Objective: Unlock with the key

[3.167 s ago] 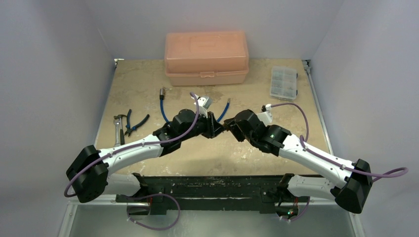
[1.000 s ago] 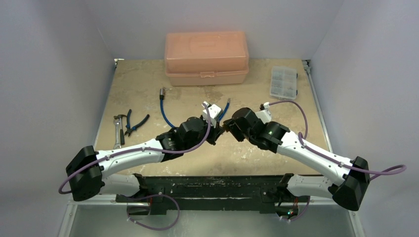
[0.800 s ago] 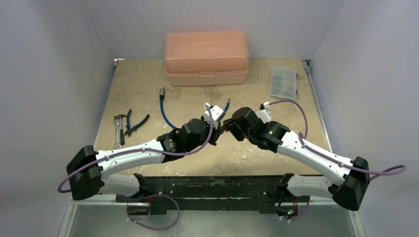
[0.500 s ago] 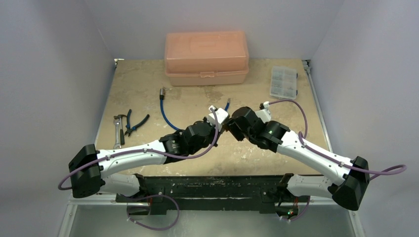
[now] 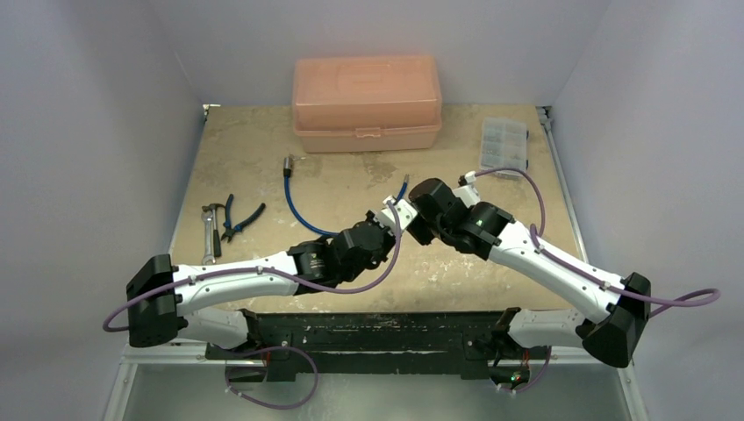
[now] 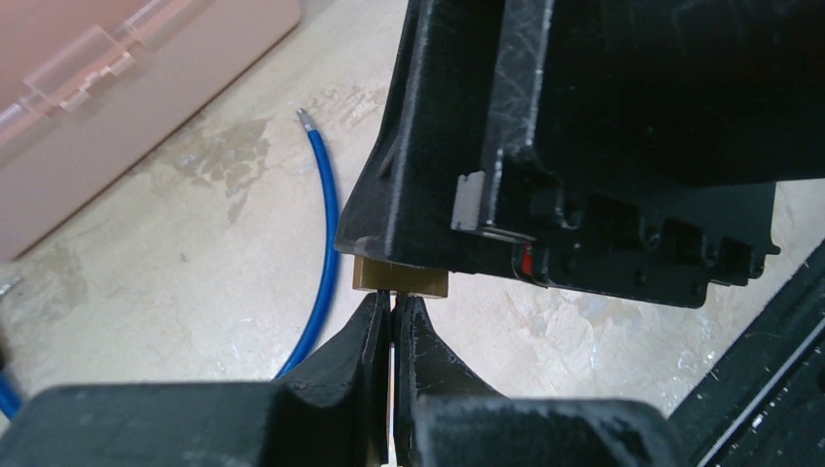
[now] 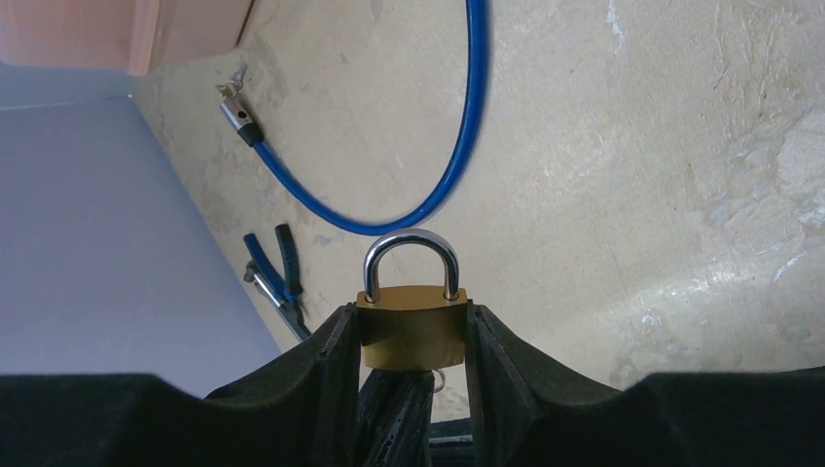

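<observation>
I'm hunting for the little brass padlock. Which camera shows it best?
The right wrist view: the padlock sits centred, its brass body clamped between the right fingers, silver shackle in full view. The left wrist view shows only a sliver of the padlock under black hardware. In the top view the arms hide it.

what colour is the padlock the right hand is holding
The padlock is brass-gold, its shackle silver; right wrist view shows it best.

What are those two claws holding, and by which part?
The right gripper clamps the brass padlock by its body's sides; left gripper pinches a thin sliver, seemingly the key.
</observation>
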`<state>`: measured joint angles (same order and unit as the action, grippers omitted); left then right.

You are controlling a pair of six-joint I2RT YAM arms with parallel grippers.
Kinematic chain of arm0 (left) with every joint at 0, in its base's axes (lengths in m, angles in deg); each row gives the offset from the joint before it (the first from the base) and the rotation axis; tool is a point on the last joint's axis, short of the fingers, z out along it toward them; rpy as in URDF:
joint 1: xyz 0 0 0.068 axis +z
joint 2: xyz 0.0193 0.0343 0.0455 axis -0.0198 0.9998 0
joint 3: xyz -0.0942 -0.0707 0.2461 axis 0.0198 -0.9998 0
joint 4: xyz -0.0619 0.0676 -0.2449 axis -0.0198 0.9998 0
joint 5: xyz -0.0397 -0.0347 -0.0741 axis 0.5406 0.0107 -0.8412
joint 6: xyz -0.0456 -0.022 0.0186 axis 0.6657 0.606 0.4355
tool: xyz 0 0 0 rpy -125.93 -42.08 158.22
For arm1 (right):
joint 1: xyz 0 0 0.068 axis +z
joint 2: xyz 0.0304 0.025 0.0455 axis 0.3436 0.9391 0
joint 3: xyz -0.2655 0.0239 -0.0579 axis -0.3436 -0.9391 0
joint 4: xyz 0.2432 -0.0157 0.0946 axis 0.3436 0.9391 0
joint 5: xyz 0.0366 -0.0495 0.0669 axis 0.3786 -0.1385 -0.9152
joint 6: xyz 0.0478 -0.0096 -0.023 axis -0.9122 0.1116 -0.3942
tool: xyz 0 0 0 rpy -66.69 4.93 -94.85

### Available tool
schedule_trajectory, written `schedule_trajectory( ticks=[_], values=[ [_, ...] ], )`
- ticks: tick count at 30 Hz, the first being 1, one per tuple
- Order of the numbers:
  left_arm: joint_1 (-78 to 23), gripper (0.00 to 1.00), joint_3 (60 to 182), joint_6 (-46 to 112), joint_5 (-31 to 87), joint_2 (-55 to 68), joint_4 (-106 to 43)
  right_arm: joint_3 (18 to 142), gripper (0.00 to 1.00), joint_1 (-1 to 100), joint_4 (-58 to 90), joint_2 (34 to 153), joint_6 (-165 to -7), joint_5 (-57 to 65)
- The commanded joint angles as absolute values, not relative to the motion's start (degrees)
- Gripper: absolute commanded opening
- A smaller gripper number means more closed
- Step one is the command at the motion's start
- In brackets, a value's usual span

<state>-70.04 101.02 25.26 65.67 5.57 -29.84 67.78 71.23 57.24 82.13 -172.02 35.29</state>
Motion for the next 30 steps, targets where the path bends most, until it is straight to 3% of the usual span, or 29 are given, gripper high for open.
schedule_trajectory(
  ticks=[1, 10, 11, 14, 16, 30],
  values=[
    [-71.79, 0.0, 103.99, 18.06, 71.69, 8.39, -26.82, 74.34, 0.0, 72.08, 60.43, 83.3, -172.98, 32.84],
    [-73.6, 0.0, 106.44, 17.99, 75.05, 9.54, -25.42, 75.67, 0.0, 72.04, 62.69, 84.33, -172.9, 32.55],
    [-73.56, 0.02, 106.59, 18.87, 74.19, 8.98, -25.02, 75.42, 0.0, 72.04, 62.62, 84.05, -172.94, 33.24],
    [-73.56, 0.32, 106.79, 20.37, 71.86, 7.04, -23.35, 74.79, 0.0, 72.04, 62.93, 83.17, -173.28, 34.98],
    [-73.5, 0.41, 106.43, 20.55, 70.57, 5.58, -22.54, 74.52, 0.0, 72.04, 63.13, 82.79, -173.42, 35.84],
    [-68.55, 0.52, 92.62, 33.66, 60.39, -11.8, -28.71, 73.75, 0.0, 72.04, 63.3, 81.32, -174.19, 36.91]
  ],
)
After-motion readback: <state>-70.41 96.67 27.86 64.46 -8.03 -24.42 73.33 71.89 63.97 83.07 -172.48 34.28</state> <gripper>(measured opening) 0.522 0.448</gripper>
